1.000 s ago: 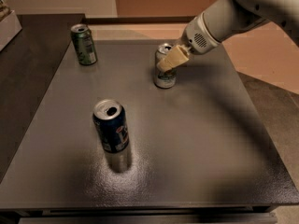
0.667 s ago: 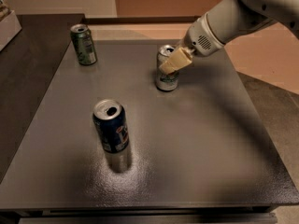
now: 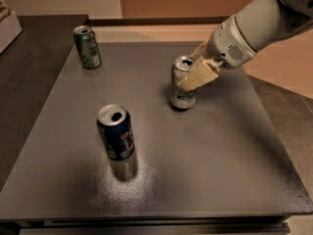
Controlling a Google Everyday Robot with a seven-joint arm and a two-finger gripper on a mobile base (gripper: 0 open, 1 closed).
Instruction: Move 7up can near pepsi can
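The 7up can point(image 3: 182, 97), silver-white with a green band at its base, stands upright right of the middle of the dark grey table point(image 3: 220, 155). My gripper point(image 3: 190, 78) reaches in from the upper right and is shut on the can's upper part, with a cream finger point(image 3: 198, 75) across its right side. The pepsi can point(image 3: 116, 133), dark blue with an open silver top, stands upright nearer the front left, well apart from the 7up can.
A dark green can point(image 3: 87, 47) stands at the table's far left corner. A white box edge point(image 3: 7, 28) shows at the far left on a dark counter. The table's front edge point(image 3: 146, 214) runs along the bottom, and its right edge drops to the floor.
The gripper and the 7up can have shifted a little to the right and toward the front of the table. The pepsi can and the green can have not moved.
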